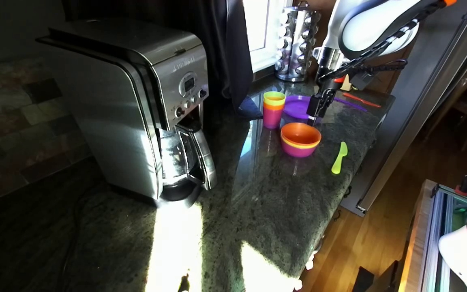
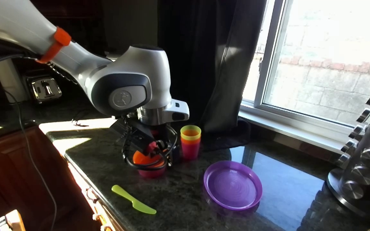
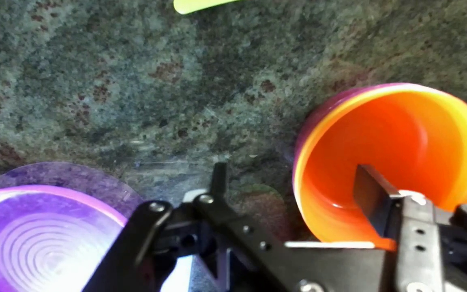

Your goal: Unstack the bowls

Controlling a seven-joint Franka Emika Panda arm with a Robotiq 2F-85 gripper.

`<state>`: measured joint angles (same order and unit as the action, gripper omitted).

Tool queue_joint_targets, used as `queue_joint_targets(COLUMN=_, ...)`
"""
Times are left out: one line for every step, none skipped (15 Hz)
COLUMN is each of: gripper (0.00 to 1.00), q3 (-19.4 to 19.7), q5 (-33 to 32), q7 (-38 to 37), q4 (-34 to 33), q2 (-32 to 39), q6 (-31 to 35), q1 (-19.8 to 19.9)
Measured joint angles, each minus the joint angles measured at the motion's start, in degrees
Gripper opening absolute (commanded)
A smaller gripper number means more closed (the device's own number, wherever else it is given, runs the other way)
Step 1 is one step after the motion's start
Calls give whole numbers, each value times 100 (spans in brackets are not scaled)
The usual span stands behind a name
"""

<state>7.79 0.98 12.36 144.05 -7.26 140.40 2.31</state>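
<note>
The bowls stand nested in one upright stack on the dark counter. The orange bowl (image 1: 299, 133) is on top and the purple bowl (image 1: 297, 152) is at the bottom. A thin yellowish band, likely a yellow bowl's edge (image 1: 299, 145), shows between them. In the wrist view the orange bowl (image 3: 351, 138) is at the right, with the purple bowl's edge (image 3: 313, 119) outside it. My gripper (image 3: 292, 178) is open and empty at the stack's rim. One finger is over the orange bowl's inside, the other outside it. In an exterior view cables partly hide the orange bowl (image 2: 142, 158).
A wide purple dish (image 2: 233, 186) lies beside the stack. Nested cups (image 1: 273, 111) stand close behind it. A lime green knife (image 1: 339, 158) lies near the counter's front edge. A coffee maker (image 1: 136, 93) and a spice rack (image 1: 297, 44) stand on the counter.
</note>
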Motion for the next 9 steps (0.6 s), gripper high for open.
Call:
queue_joint_targets(gripper=41, q3=-5, q5=37, q7=0, q4=-38, q2=56, q6=0, q1=0)
queue_joint_targets(gripper=34, q3=-12, q5=55, q7=0, q4=-79, q2=111, q6=0, q1=0)
queue_joint_targets(gripper=26, q3=-22, q5=67, q7=0, q4=-120, q2=165, q6=0, q1=0)
queue_joint_targets(gripper=21, q3=-33, q5=70, q7=0, q4=-160, q2=217, q6=0, q1=0)
queue_joint_targets(gripper=11, q3=-47, q5=72, q7=0, q4=-193, q2=266, q6=0, q1=0)
queue_joint_targets(gripper=7, q3=-62, q5=73, q7=0, q4=-230, q2=314, q6=0, q1=0)
queue_joint_targets(gripper=0, q3=-77, q5=73, q7=0, q4=-265, q2=356, q6=0, q1=0)
queue_joint_targets(gripper=0, q3=-93, q5=73, q7=0, q4=-299, q2=399, q6=0, q1=0)
queue_joint_targets(gripper=0, q3=-109, q5=73, q7=0, q4=-327, q2=435, q6=0, q1=0)
